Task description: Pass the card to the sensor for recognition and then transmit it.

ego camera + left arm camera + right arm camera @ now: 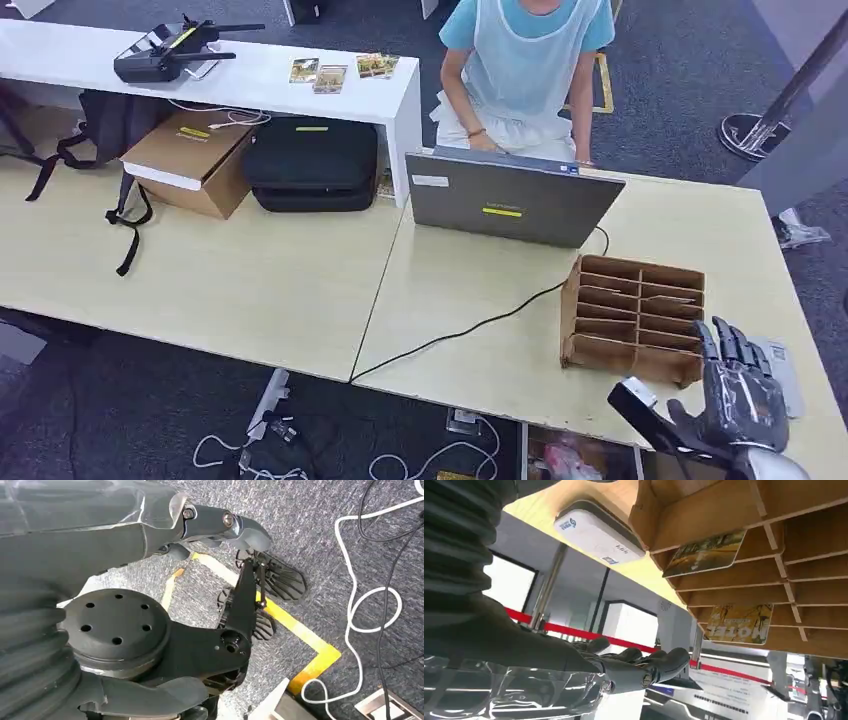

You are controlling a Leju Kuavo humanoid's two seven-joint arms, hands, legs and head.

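Nearest the camera, the robot's right hand [740, 395] hovers at the near right corner of the pale wooden table [480, 340], fingers spread and upright, nothing between them; the right wrist view shows the same fingers [659, 662] loosely extended and bare. Just beside that hand, on its outer side, lies the white card sensor [596, 532], flat on the table and a little apart from the end wall of the wooden slotted rack [633, 318], which stands directly ahead of the fingertips. Two cards sit in the rack's slots, an upper card [705, 553] poking out past its shelf and a lower card [738, 623] tucked deeper in, both apart from the hand. The left hand [220, 525] hangs low over grey carpet, holding nothing, its fingers loosely curled; whether they are fully closed cannot be told. Beyond the rack a grey laptop [510, 196] stands open toward a seated person [525, 70], and farther off more cards [330, 73] lie on a white counter. Judging from this, the task has barely begun: no card is picked, none presented to the sensor, and the handover remains.
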